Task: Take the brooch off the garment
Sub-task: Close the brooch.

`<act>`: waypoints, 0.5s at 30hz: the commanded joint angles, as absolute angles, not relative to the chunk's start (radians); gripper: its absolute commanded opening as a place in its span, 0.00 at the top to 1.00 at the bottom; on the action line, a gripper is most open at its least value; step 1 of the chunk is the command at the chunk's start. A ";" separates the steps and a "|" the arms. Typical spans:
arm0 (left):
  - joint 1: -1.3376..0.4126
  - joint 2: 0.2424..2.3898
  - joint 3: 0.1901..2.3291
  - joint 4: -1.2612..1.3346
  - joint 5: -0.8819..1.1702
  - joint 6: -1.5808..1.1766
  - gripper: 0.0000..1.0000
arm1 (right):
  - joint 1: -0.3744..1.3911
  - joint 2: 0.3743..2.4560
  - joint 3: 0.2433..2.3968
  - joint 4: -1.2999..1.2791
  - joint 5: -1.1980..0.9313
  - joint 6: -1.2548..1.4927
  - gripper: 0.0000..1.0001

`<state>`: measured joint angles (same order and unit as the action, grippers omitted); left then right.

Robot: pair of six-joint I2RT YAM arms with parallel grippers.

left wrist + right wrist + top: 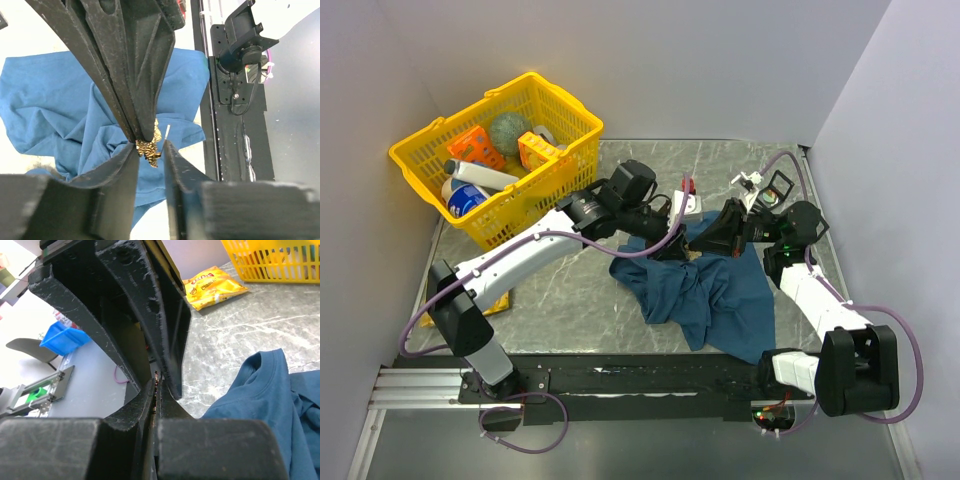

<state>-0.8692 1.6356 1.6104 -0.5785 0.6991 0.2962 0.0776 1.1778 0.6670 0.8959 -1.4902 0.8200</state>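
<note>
Near centre the wrinkled dark blue cloth shirt [715, 295] lies slack. Over its far edge the small gold brooch [148, 147] sits between the left gripper [151, 150]'s narrowly parted fingers, grip unclear, and the right gripper [156, 390] looks pinched tight on it. Pull now and the pin [166, 132], clear of the shirt, won't tear cloth.

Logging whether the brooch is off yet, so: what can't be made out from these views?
1. Whether the brooch's pin is open: left wrist view, the left gripper, closing on it, covers its back.
2. The brooch in the top view: too small, tucked under both grippers.
3. What, if anything, the right gripper pinches: right wrist view, its closed fingers hide the gap.
</note>
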 commanded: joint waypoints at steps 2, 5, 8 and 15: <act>-0.874 1.637 1.646 -0.528 0.704 0.270 0.74 | 0.071 1.141 0.667 0.885 -1.603 0.773 1.00; -0.874 1.638 1.644 -0.522 0.703 0.259 0.75 | 0.069 1.140 0.667 0.884 -1.603 0.770 1.00; -0.876 1.640 1.644 -0.523 0.707 0.253 0.76 | 0.069 1.140 0.667 0.882 -1.603 0.767 1.00; -0.876 1.649 1.648 -0.512 0.683 0.233 0.83 | 0.071 1.131 0.669 0.862 -1.603 0.749 1.00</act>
<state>-0.8700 1.6428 1.6104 -0.5667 0.6983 0.2436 0.0738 1.1656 0.6670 0.8669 -1.4979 0.7647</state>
